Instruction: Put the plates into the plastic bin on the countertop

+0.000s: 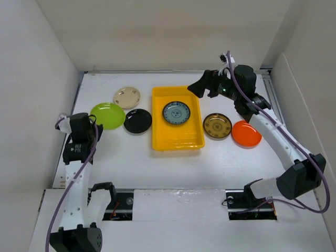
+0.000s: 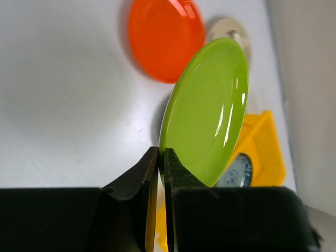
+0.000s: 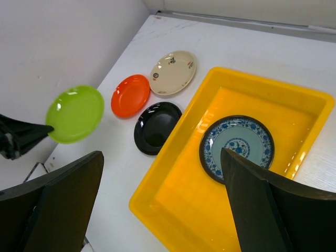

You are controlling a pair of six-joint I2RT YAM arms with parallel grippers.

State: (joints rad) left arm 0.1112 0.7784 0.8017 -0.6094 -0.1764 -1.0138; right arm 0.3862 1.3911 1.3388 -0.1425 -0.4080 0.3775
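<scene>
- Step in hand: pick-up of the lime green plate (image 3: 75, 114), left of the yellow bin (image 1: 178, 137). The carry to the bin is judged not yet begun.
- The left fingers (image 2: 169, 160) are seen pinched narrow on the rim of the lime green plate. The plate is held tilted and appears clear of the table (image 1: 231, 163).
- The right fingers (image 1: 198, 89) are spread wide with nothing between them, above the bin's far right corner.
- A teal-patterned plate (image 1: 176, 112) is noted lying flat inside the bin, toward its far end. The near part of the bin floor is bare.
- Left of the bin: a black plate (image 1: 138, 121) just beside its wall, a beige plate (image 1: 126, 97) farther back, and an orange plate (image 3: 130, 95) on the table close by the lime green plate.
- Right of the bin: a gold-patterned plate (image 1: 217, 125) just beside it, and a second orange plate (image 1: 246, 133) beyond.
- Next move, as judged: the lime green plate is to be carried over the black plate and the bin's left rim, levelled, and released inside the bin. Rim clearance is called for. An edge-only pinch may let the plate slip.
</scene>
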